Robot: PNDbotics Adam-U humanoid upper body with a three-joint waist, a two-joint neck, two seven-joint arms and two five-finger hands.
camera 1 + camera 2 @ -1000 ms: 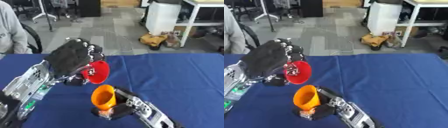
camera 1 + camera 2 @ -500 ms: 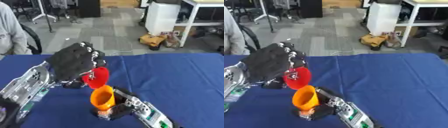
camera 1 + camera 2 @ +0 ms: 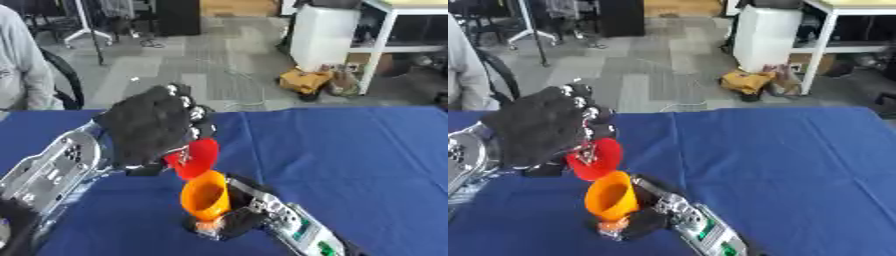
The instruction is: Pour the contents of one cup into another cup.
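Red plastic cup [image 3: 196,158], clasped in my left hand's [image 3: 149,127] curled fingers, is tilted so that its rim nearly meets the orange plastic cup [image 3: 206,195] my right hand [image 3: 241,221] grips near the blue table's [image 3: 367,160] front edge, so pouring seems underway.

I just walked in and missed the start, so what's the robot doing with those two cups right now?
It is pouring from one cup into the other. The left hand is curled round a red cup, tipped on its side with its mouth just above the rim of an orange cup. The right hand holds the orange cup near its base, upright above the blue table. What is being poured cannot be seen.
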